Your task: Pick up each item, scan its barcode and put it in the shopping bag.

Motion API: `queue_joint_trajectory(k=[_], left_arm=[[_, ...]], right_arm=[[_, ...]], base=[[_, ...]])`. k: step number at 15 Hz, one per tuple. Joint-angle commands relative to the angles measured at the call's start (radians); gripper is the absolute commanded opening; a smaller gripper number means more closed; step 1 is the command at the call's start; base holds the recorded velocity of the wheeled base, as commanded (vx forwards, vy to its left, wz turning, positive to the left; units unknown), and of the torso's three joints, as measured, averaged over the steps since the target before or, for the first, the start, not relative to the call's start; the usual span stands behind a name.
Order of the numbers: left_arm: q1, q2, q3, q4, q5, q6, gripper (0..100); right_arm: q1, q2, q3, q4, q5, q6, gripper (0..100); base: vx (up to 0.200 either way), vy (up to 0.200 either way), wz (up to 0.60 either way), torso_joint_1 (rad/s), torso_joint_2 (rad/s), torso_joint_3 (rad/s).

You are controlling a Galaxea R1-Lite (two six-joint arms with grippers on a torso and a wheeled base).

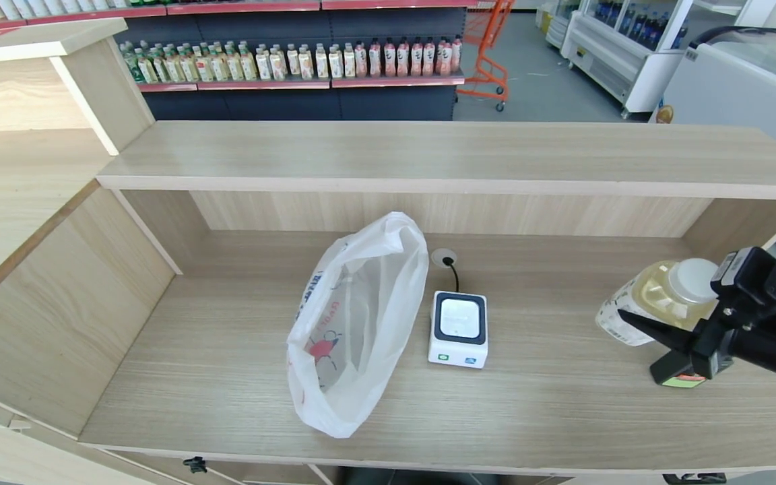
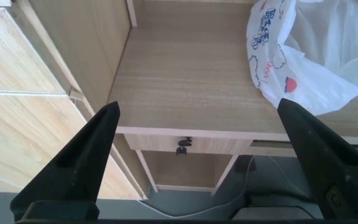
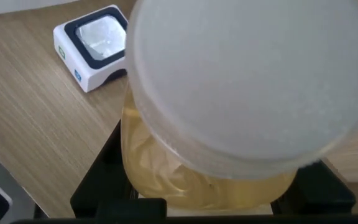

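Observation:
A clear bottle of yellow liquid with a white cap (image 1: 664,289) is tilted at the counter's right end, cap toward the wrist. My right gripper (image 1: 644,306) is shut on it, one black finger running beneath its body. In the right wrist view the cap (image 3: 247,74) looms close, with dark fingers (image 3: 104,180) either side of the bottle. The white barcode scanner (image 1: 458,328) (image 3: 95,43) sits mid-counter. Left of it lies the white shopping bag (image 1: 354,316) (image 2: 303,50), mouth open upward. My left gripper (image 2: 197,124) hangs open off the counter's front-left corner, holding nothing.
The wooden counter (image 1: 563,404) has a raised back ledge (image 1: 455,158) and a side wall on the left (image 1: 65,316). The scanner's black cable runs into a hole (image 1: 443,256) behind it. Store shelves of drinks (image 1: 294,60) stand beyond.

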Motion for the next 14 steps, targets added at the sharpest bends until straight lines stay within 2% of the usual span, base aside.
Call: queue_joint_trajectory(k=[1, 5, 9, 10, 14], left_arm=[[0.000, 0.000, 0.000, 0.000, 0.000, 0.000, 100], [0.000, 0.000, 0.000, 0.000, 0.000, 0.000, 100], [0.000, 0.000, 0.000, 0.000, 0.000, 0.000, 100], [0.000, 0.000, 0.000, 0.000, 0.000, 0.000, 100], [0.000, 0.000, 0.000, 0.000, 0.000, 0.000, 100]], right_arm=[[-0.001, 0.012, -0.002, 0.001, -0.001, 0.017, 0], [-0.001, 0.098, -0.071, -0.002, 0.019, 0.117, 0], [0.008, 0.183, -0.111, -0.008, 0.057, 0.125, 0], [0.028, 0.216, -0.116, -0.043, 0.068, 0.125, 0], [0.067, 0.422, -0.172, -0.333, 0.195, 0.122, 0]], base=[[0.000, 0.000, 0.00, 0.000, 0.00, 0.000], [0.000, 0.000, 0.00, 0.000, 0.00, 0.000], [0.000, 0.000, 0.00, 0.000, 0.00, 0.000], [0.000, 0.000, 0.00, 0.000, 0.00, 0.000], [0.000, 0.000, 0.00, 0.000, 0.00, 0.000]])
